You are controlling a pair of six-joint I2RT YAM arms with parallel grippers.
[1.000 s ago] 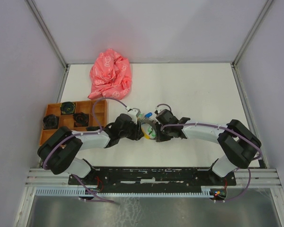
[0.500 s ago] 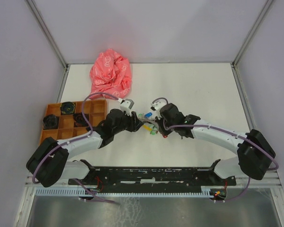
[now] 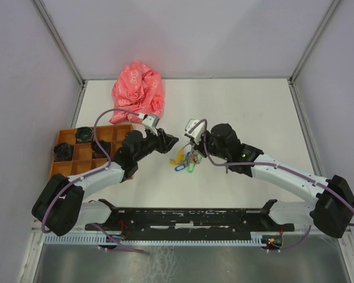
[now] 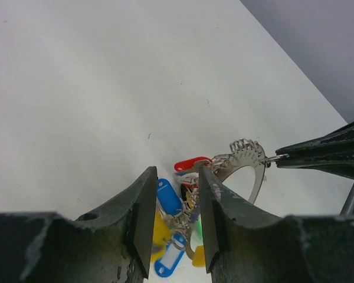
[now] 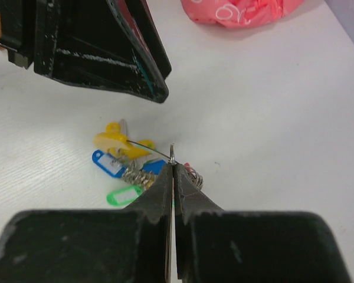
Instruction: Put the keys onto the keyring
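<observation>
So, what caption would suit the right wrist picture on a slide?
Right gripper shut on the thin keyring, coloured key tags bunched beside it, pink cloth in the background.

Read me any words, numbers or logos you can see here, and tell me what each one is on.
No text here can be read.
pink crumpled bundle: white printed marks, too crumpled to read as words.
key tags: their label windows are too small to tell whether anything is written.
</observation>
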